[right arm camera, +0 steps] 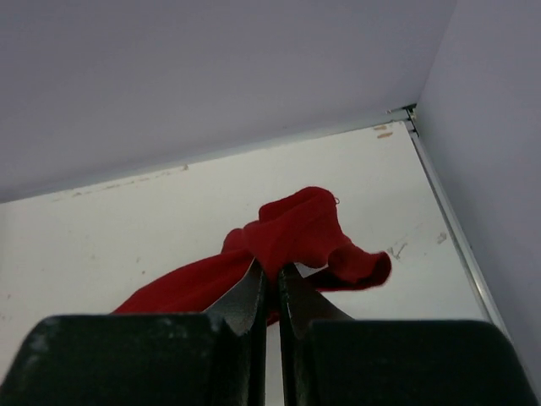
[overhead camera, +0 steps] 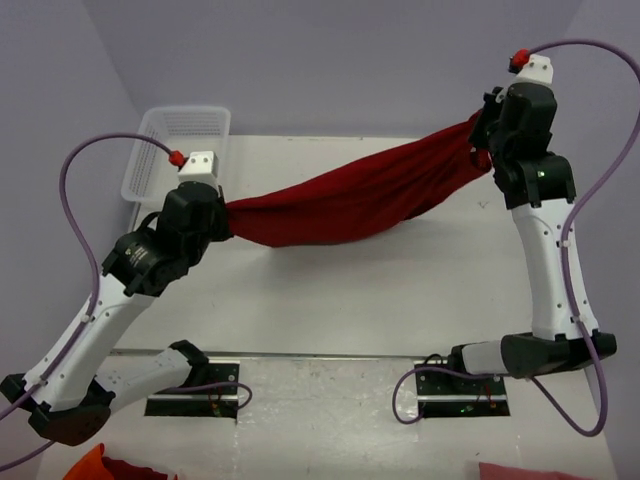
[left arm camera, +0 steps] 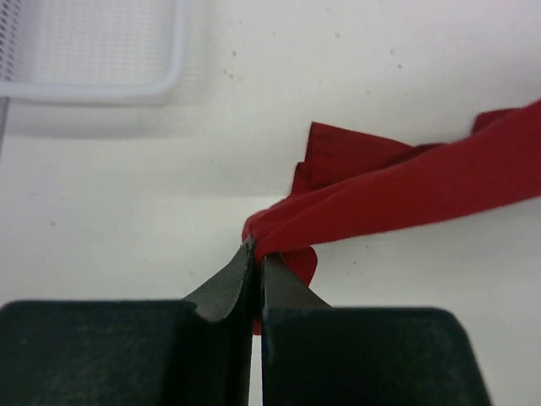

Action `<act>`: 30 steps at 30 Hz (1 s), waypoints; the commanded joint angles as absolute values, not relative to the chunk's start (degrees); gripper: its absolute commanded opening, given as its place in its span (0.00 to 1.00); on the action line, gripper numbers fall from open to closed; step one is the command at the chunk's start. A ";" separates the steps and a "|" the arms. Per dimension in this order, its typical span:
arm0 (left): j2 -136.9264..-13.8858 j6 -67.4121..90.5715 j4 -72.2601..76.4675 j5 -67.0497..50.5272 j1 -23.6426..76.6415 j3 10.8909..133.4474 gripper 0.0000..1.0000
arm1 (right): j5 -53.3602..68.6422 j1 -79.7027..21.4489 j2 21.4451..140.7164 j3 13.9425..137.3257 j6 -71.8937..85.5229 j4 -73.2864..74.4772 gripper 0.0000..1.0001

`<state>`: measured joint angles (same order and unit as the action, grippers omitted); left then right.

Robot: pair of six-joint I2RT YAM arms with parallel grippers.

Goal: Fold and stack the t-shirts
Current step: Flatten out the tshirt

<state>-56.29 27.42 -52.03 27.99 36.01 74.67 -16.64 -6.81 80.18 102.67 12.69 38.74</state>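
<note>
A dark red t-shirt (overhead camera: 350, 200) hangs stretched above the table between both arms, sagging in the middle. My left gripper (overhead camera: 222, 222) is shut on its left end; in the left wrist view the cloth (left arm camera: 397, 199) runs off to the right from the pinched fingertips (left arm camera: 256, 252). At the far right, raised higher, my right gripper (overhead camera: 484, 132) is shut on the other end. In the right wrist view a bunch of red cloth (right arm camera: 296, 228) bulges just past the closed gripper (right arm camera: 272, 272).
A white mesh basket (overhead camera: 178, 150) stands at the table's back left, close behind the left gripper, its rim (left arm camera: 127, 89) showing in the left wrist view. More red and orange cloth (overhead camera: 110, 466) lies at the near left edge. A pink piece (overhead camera: 530, 470) lies near right.
</note>
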 commanded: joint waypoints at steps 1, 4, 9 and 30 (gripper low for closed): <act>-56.16 22.60 -54.41 37.35 35.60 82.76 0.00 | -13.98 -7.03 76.13 105.03 8.27 41.04 0.00; -56.69 18.82 -53.97 40.41 35.51 89.35 0.00 | -13.19 -6.94 72.97 105.90 7.12 40.87 0.00; -57.40 12.31 -52.74 42.89 35.59 99.47 0.00 | -12.13 -6.94 68.74 107.40 6.33 40.08 0.00; -56.51 1.58 -45.97 30.41 35.59 109.00 0.00 | -0.97 -7.29 53.53 107.67 6.68 43.33 0.00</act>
